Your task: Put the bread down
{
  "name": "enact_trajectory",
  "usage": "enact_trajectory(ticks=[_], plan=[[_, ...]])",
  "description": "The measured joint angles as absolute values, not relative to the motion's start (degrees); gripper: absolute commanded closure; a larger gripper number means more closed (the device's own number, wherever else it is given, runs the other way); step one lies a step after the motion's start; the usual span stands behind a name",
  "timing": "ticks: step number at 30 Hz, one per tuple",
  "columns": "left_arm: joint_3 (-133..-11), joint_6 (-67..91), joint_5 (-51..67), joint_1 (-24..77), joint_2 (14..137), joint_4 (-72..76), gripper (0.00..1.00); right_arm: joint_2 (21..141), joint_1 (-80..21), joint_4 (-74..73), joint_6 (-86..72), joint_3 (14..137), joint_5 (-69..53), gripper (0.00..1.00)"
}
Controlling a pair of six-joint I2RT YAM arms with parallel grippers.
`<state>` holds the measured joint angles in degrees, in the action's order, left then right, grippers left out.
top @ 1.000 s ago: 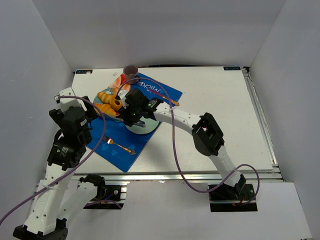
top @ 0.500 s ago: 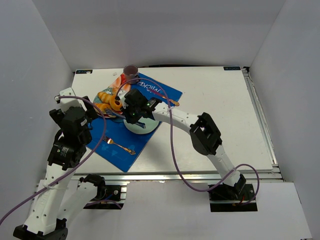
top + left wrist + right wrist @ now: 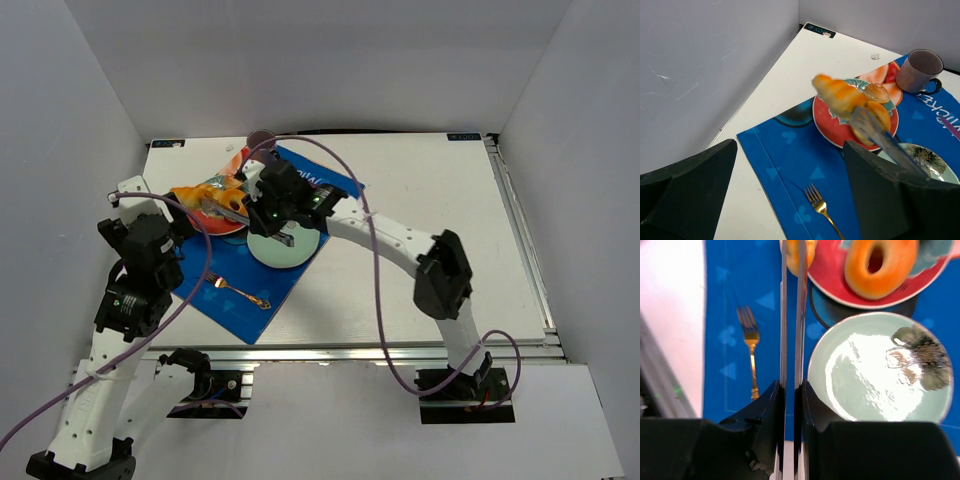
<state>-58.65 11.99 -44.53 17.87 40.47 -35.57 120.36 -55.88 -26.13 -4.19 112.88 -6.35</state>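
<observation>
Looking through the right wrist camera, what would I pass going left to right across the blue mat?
In order: gold fork → right end effector → pale green plate.

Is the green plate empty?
Empty: the green plate shows only its printed flower; the right gripper clamps the silver tongs, which hold the bread.

The top camera looks down from behind; both wrist cameras (close, angled down) share the blue mat [image 3: 785, 160].
</observation>
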Motion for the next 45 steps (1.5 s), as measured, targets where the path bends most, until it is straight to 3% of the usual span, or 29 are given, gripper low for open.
enact_trajectory(ticks=[12, 19, 38, 45], plan=[[-58.4, 13.7, -43.9, 17.9, 39.0, -33.3, 0.03, 93.2, -54.0, -21.0, -6.3, 80.8, 5.5, 1.0], [-57.6, 14.0, -42.6, 17.9, 39.2, -32.5, 0.03, 92.8, -52.3, -21.2, -7.6, 72.5, 8.8, 1.0], [-57.3, 14.0, -42.6, 17.9, 38.6, -32.5, 0.03, 93.2, -52.3, -19.8, -10.6, 67.4, 7.7, 1.0], [-57.1, 14.0, -42.6, 17.9, 38.9, -32.5, 0.03, 93.2, -52.3, -20.0, -10.9, 67.4, 7.0, 0.7]])
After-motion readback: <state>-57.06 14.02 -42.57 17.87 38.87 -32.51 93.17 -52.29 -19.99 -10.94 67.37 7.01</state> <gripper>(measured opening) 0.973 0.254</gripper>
